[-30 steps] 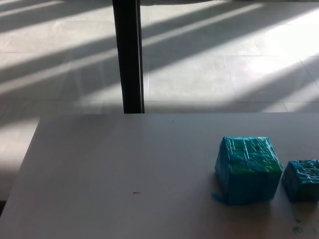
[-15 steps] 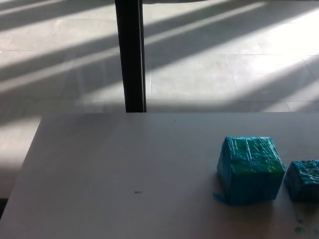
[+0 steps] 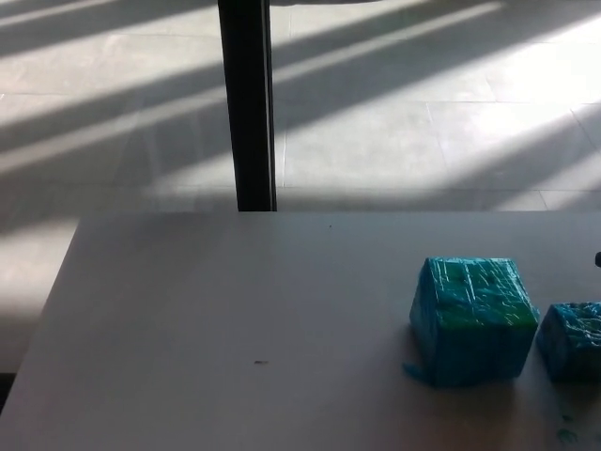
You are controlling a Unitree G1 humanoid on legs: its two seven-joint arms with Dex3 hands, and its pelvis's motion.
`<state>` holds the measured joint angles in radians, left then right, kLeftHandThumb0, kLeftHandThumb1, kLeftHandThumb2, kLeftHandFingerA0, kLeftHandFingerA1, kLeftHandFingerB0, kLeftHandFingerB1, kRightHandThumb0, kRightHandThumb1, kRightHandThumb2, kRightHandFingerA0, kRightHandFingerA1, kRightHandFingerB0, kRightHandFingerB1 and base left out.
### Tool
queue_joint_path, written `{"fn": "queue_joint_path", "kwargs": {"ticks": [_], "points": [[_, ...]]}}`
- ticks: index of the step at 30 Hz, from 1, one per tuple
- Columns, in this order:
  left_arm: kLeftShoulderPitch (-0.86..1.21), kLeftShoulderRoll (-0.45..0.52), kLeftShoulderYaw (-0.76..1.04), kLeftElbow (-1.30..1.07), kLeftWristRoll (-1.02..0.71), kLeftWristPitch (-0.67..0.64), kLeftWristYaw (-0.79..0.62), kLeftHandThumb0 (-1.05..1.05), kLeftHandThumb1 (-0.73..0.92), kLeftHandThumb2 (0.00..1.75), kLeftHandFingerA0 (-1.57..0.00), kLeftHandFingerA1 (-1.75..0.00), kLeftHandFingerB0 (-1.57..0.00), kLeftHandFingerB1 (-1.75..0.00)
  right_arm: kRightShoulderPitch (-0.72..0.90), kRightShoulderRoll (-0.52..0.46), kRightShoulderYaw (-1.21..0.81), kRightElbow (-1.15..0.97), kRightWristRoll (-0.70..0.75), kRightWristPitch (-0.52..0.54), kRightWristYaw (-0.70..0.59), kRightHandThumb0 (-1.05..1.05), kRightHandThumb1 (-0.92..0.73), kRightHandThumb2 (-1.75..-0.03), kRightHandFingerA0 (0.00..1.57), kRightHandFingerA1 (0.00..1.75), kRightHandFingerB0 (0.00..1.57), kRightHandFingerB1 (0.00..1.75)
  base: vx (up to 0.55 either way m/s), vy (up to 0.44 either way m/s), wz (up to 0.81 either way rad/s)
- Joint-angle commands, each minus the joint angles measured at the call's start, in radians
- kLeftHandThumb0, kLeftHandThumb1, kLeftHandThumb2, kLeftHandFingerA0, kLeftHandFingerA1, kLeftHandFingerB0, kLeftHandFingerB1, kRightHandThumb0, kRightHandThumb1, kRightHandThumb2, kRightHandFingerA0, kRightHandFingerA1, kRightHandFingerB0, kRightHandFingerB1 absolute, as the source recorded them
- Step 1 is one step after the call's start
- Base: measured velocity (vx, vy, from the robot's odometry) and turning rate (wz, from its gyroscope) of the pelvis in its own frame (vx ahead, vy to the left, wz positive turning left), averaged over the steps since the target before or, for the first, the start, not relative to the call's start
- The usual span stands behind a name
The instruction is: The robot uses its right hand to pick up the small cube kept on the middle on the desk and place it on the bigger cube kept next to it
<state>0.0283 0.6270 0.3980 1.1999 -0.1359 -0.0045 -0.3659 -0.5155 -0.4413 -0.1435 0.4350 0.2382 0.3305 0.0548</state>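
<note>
The small cube [image 3: 574, 339] sits at the right edge of the frame, lower right, and its right side is cut off by the frame, so its full outline cannot be confirmed. A tiny dark speck shows at the right edge, just below mid-height: a fingertip of the right hand. Nothing more of either hand appears in the head view, so hand pose and whether either hand is released, clenched or grasping cannot be told.

The big cube [image 3: 471, 319] stands on the desk [image 3: 235, 319] in the lower right, just left of the small cube, with a narrow gap between them; they appear not to touch. Both are wrapped in wrinkled blue film, the big cube showing a green patch on its top face. A loose scrap of wrap sticks out at the big cube's lower left corner. Both cubes rest flat and upright, each turned slightly so that a top face, a narrow left face and a front face show. Being cubes, neither has a distinct long axis.

A small dark mark lies on the desk left of centre, low in the frame. Green flecks show near the lower right corner.

Beyond the desk's far edge, a dark post [image 3: 248, 103] rises at upper centre-left over a tiled floor [image 3: 423, 113] striped with sunlight.
</note>
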Motion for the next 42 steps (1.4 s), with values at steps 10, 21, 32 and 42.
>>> {"fn": "queue_joint_path", "kwargs": {"ticks": [10,21,32,42], "points": [[0.0,0.018,0.01,0.007,-0.016,0.005,0.005,-0.82,0.78,0.64,-0.34,-0.53,-0.37,-0.42,-0.07,-0.131,0.266,0.144,-0.289,-0.167,0.083,-0.97,-0.59,-0.89,0.0,0.07,0.0,0.0,0.0,0.0,0.0],[0.001,0.029,-0.003,0.003,-0.005,-0.003,0.003,-0.85,0.79,0.64,-0.38,-0.55,-0.37,-0.42,-0.045,-0.146,0.46,0.039,-0.483,-0.179,0.06,-0.96,-0.57,-0.93,0.0,0.13,0.0,0.0,0.0,0.0,0.0],[-0.001,0.026,0.02,0.0,-0.025,0.011,-0.007,-0.85,0.76,0.63,-0.36,-0.56,-0.38,-0.44,-0.008,-0.212,0.56,-0.053,-0.554,-0.158,0.147,-0.98,-0.59,-0.92,0.0,0.09,0.08,0.03,0.0,0.0,0.0],[-0.001,0.03,0.006,0.0,-0.005,-0.01,0.004,-0.88,0.66,0.75,-0.37,-0.58,-0.35,-0.46,-0.022,-0.227,0.568,-0.001,-0.592,-0.15,0.234,-0.79,-0.48,-0.75,0.0,0.0,0.08,0.23,0.0,0.0,0.0]]}}
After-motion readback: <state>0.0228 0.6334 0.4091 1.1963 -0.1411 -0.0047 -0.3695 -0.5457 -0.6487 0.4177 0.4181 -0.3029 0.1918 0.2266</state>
